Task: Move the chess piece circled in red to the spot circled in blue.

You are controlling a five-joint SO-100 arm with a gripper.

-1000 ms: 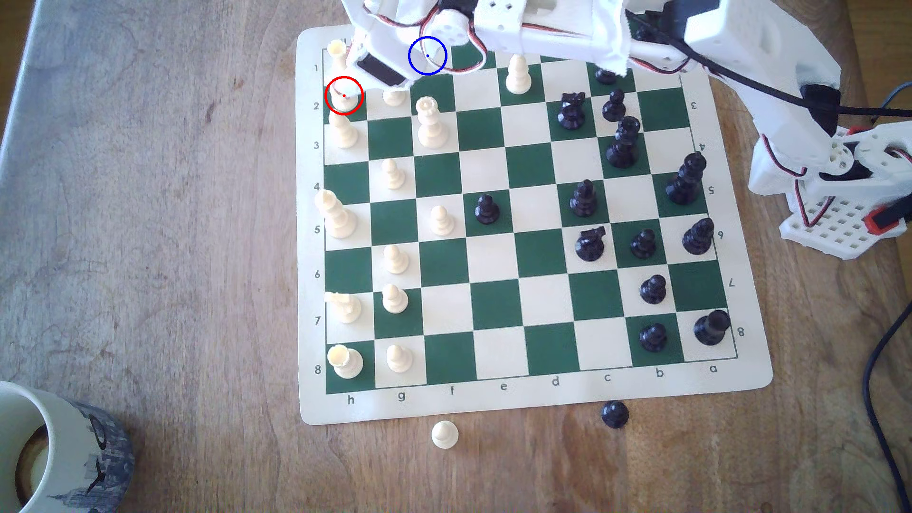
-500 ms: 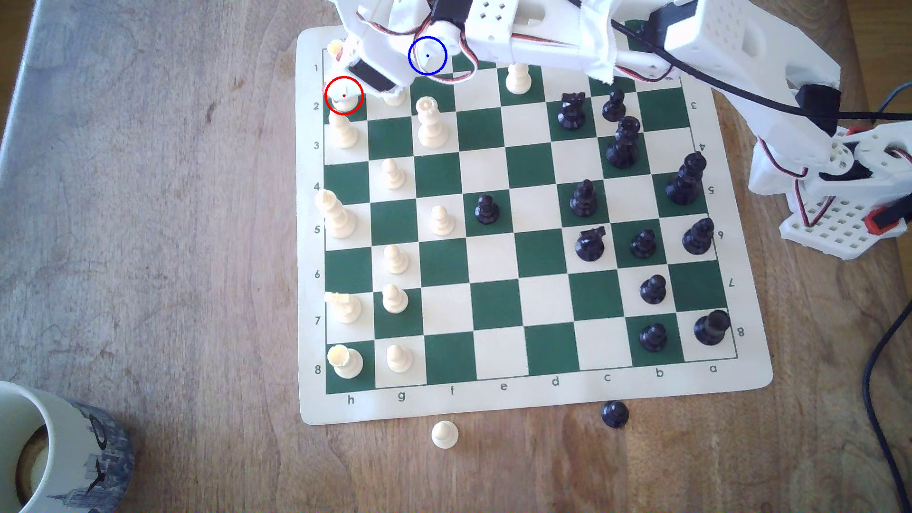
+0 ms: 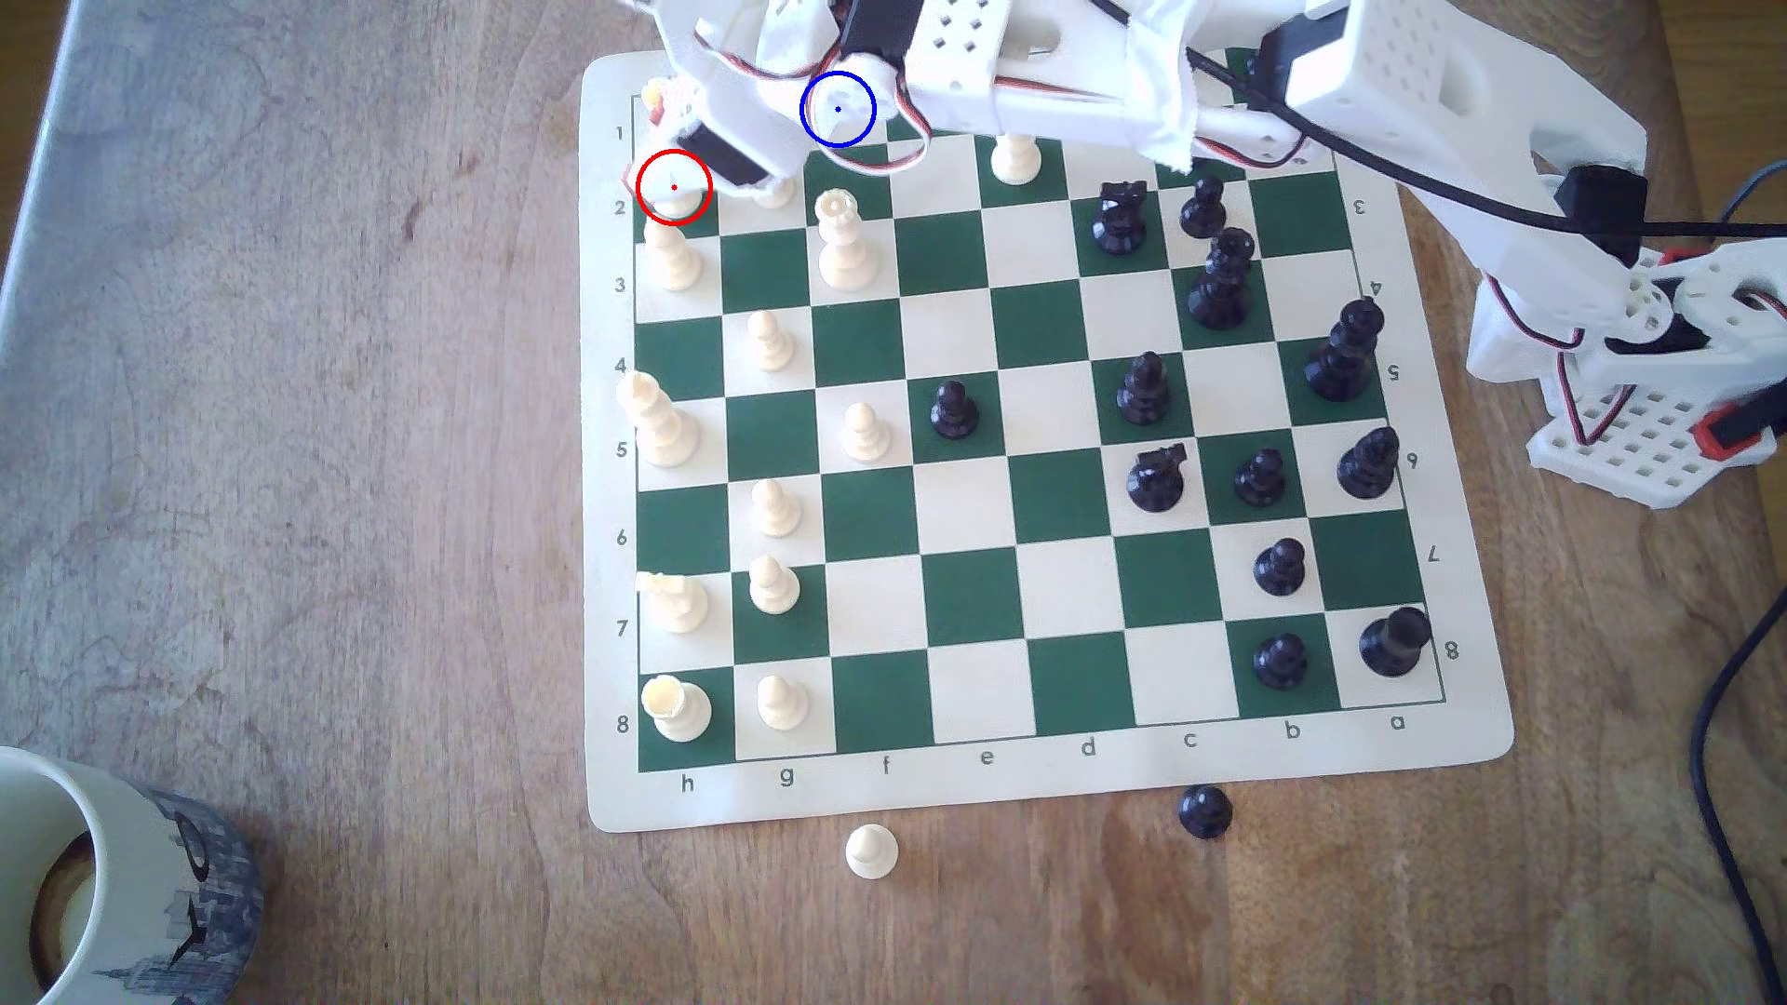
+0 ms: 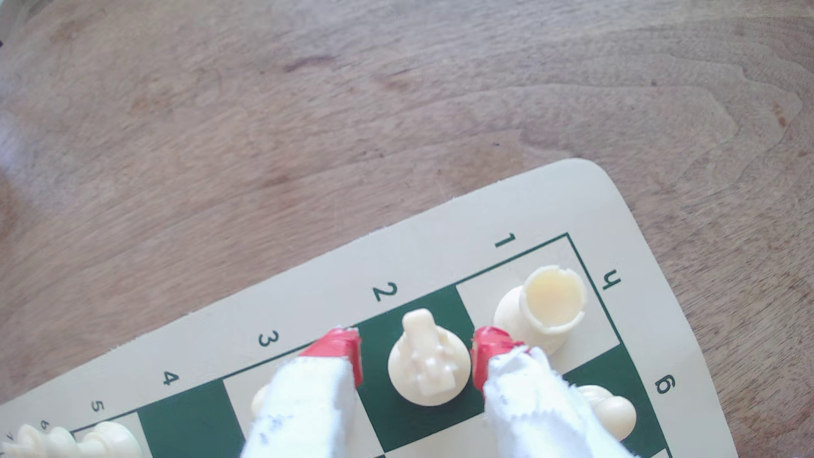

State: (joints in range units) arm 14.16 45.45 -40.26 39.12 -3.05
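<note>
The cream knight stands upright on the green square by the "2" label, inside the red circle. My gripper is open and straddles it. One red fingertip and the other sit on either side of the knight, each with a small gap. In the exterior view the gripper hangs over the board's far left corner and hides most of the knight. The blue circle is drawn over my wrist, and the square under it is hidden by the arm.
A cream rook stands on the corner square right beside one fingertip. A cream pawn stands close by on the neighbouring file. A cream queen and another tall cream piece are near. A mug sits at the table's near left.
The arm has shifted slightly toward the exterior view's left and the gripper has come down over the red-circled knight. No piece has moved.
</note>
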